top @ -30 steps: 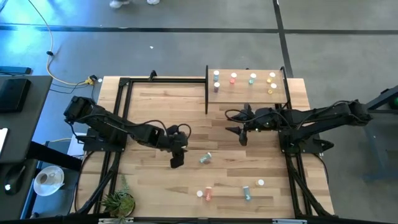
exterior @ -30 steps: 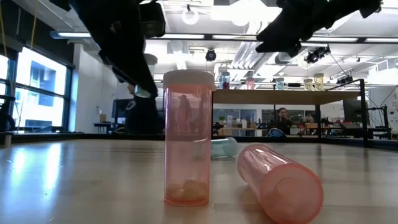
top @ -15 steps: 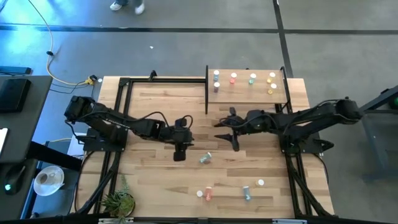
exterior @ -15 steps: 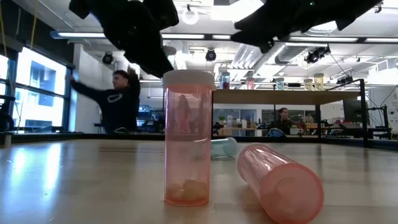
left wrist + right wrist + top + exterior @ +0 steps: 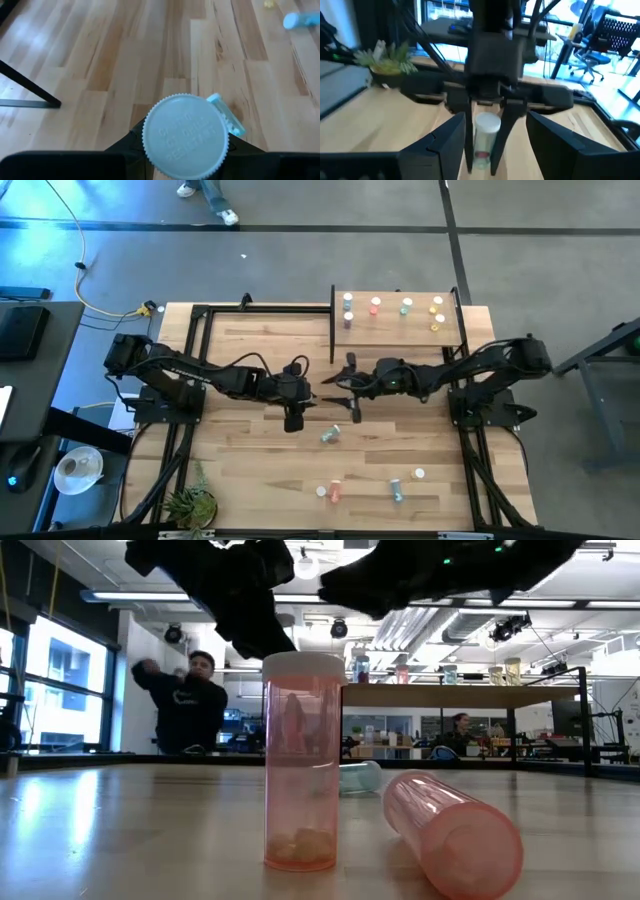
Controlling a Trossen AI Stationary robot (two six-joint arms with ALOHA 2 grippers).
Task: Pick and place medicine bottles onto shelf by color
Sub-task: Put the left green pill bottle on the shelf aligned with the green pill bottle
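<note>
Quickly, left to right: left gripper (image 5: 293,412) over mid-table, fingers clamped on a small white-capped plastic bottle (image 5: 185,135), reddish at the base in the right wrist view. Just beside it, right gripper (image 5: 340,405) faces it, fingers spread apart, holding nothing. Teal plastic bottle (image 5: 330,435) lies on the wooden tabletop (image 5: 250,470) below both. Nearer the front edge: upright clear pink bottle (image 5: 300,760) with a few small pale pieces at its bottom, then a pink bottle lying on its side (image 5: 450,830). Raised light-wood shelf (image 5: 395,330) at the far right holds blue-grey, pink, green and yellow bottles in a row.
</note>
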